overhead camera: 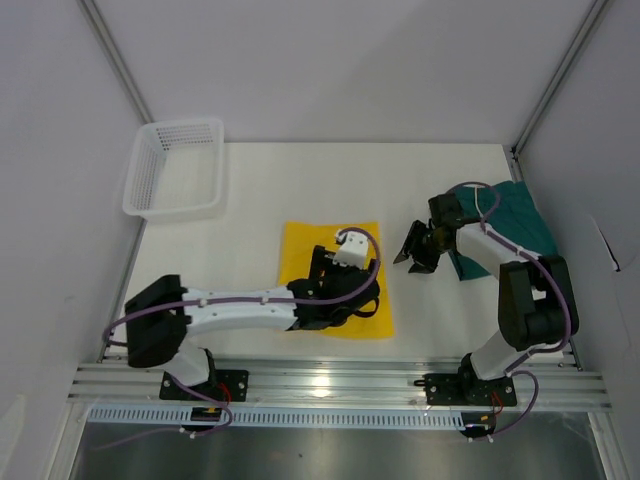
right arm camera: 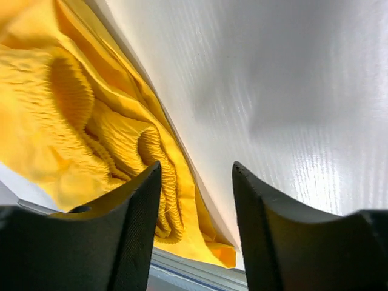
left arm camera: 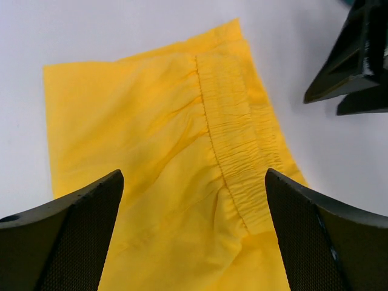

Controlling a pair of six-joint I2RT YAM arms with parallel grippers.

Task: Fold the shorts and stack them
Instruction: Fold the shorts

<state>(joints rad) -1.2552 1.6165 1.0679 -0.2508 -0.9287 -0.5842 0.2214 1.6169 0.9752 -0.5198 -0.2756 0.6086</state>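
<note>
One pair of yellow shorts (overhead camera: 335,275) lay folded on the white tabletop (overhead camera: 260,190), under the left claw (left arm camera: 194,233), spread wide and empty. The right claw (overhead camera: 418,250) hovered partly parted, holding nothing. One teal shorts (overhead camera: 515,215) lay far right; one basket (overhead camera: 175,170) far left.

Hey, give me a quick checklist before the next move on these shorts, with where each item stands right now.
1. Left hand open, holding nothing: ok.
2. Right hand clear of cloth, nothing between its fingers: ok.
3. Yellow shorts lying flat and folded on the table: ok.
4. Green shorts folded: cannot tell, right arm covers part of them.
5. Shorts stacked: not ok, the two pairs lie apart.
6. Basket out of the way at the far left corner: ok.
</note>
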